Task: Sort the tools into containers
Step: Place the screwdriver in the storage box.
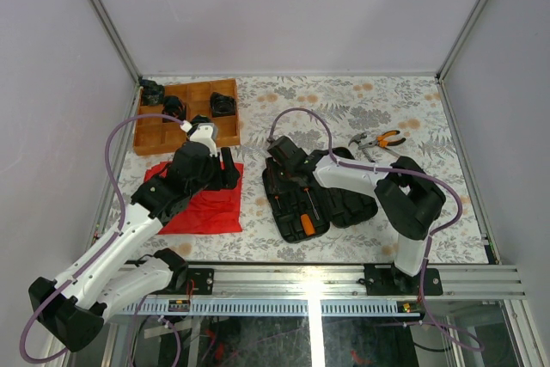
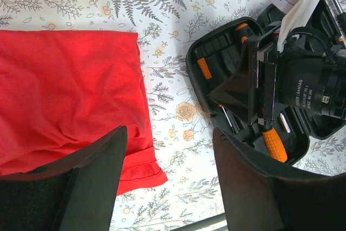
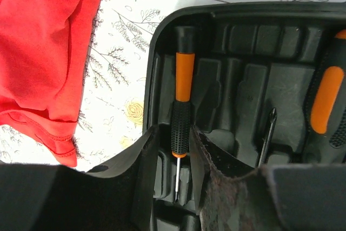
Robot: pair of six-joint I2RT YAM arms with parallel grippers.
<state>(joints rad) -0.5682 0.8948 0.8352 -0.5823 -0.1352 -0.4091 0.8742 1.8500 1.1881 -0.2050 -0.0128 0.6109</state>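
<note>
The screwdriver point(image 3: 181, 93) lay unclamped in the tool case point(image 3: 243, 79) between the right gripper's point(image 3: 175, 139) slightly parted jaws. The left gripper point(image 2: 168, 133) gaped wide and empty above the red cloth point(image 2: 65, 90).

Bare table point(image 2: 167, 106) between red cloth point(image 2: 70, 90) and case point(image 3: 243, 41), right tool point(image 3: 175, 136) inside case — 1 screwdriver point(image 3: 183, 74) between its fingers point(image 3: 145, 160)

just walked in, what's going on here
The right gripper is in the open tool case, straddling an orange-and-black screwdriver that lies in a slot, jaws slightly apart. The left gripper hovers open and empty at the edge of the red cloth. The orange-handled pliers lie on the table, outside the case.
</note>
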